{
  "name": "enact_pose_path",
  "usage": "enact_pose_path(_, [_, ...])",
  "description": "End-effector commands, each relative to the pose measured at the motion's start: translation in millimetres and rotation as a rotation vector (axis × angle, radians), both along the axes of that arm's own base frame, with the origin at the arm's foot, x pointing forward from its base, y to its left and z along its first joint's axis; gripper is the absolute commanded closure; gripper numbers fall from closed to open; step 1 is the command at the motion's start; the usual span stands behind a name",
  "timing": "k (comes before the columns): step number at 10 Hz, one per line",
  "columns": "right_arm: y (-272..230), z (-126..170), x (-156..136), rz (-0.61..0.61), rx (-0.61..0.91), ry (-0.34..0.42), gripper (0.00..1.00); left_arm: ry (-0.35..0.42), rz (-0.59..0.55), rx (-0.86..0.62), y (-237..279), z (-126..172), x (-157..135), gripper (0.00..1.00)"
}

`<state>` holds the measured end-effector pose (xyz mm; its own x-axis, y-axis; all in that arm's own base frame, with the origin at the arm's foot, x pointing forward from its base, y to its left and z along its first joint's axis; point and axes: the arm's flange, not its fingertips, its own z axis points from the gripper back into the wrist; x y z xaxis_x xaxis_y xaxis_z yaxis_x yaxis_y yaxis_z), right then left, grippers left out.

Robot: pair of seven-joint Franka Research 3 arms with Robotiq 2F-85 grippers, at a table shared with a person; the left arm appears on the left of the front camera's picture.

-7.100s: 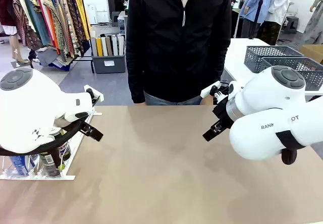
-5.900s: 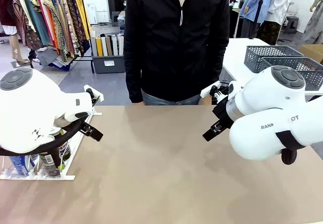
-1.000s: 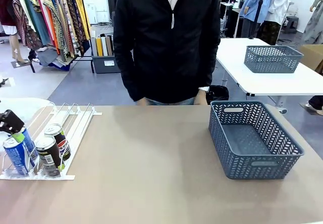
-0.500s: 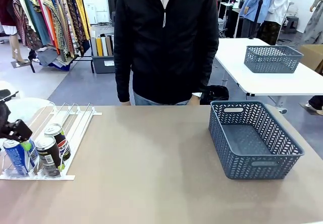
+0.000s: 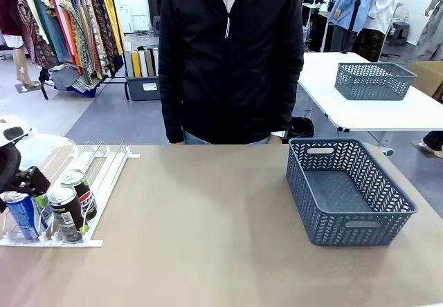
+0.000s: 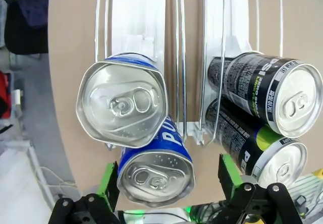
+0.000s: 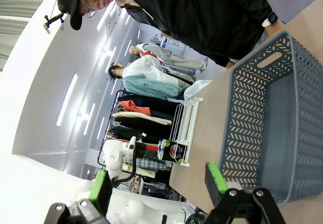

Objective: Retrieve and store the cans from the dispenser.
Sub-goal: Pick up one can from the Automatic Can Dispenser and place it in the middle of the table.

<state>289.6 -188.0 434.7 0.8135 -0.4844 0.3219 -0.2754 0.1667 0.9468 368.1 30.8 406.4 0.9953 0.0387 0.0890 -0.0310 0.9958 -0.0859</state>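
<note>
The dispenser [image 5: 104, 160], a white sloped rack with wire rails, sits at the table's left edge. At its front stand a blue can [image 5: 22, 215] and two dark Pepsi cans [image 5: 66, 212]. My left gripper [image 5: 28, 193] hangs just above that blue can. In the left wrist view it is open [image 6: 167, 169], its green pads [image 6: 109, 181] on either side of the nearer blue can [image 6: 156, 176] with gaps to spare. A second blue can [image 6: 121, 100] stands behind it, and two dark cans [image 6: 275, 90] fill the neighbouring lane. My right gripper [image 7: 157, 183] is open and holds nothing.
A grey mesh basket [image 5: 304, 182] stands on the table's right half, also seen close under my right gripper as the basket [image 7: 242, 133]. A person in a black jacket [image 5: 232, 58] stands at the far edge. Bare tabletop lies between rack and basket.
Both arms have drawn back from the middle, and the basket has been put on the table. In the last second my left gripper has come down over the front blue can. The person has shifted slightly.
</note>
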Motion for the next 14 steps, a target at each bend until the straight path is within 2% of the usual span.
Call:
enact_pose_path(1, [-0.5, 3.8, -0.2, 0.004, 0.002, -0.003, 0.00, 0.005, 0.038, 0.022, 2.7, -1.6, 4.4, 0.29])
enact_pose_path(2, [-0.5, 3.8, -0.2, 0.004, 0.002, -0.003, 0.00, 0.006, 0.035, 0.026, 3.2, -1.5, 4.4, 0.89])
enact_pose_path(3, [-0.5, 3.8, -0.2, 0.004, 0.002, -0.003, 0.00, -0.002, 0.038, 0.025, 4.1, -1.4, 4.4, 1.00])
enact_pose_path(14, [-0.5, 3.8, -0.2, 0.004, 0.002, -0.003, 0.00, -0.019, 0.031, 0.039, 10.1, 4.0, -2.8, 1.00])
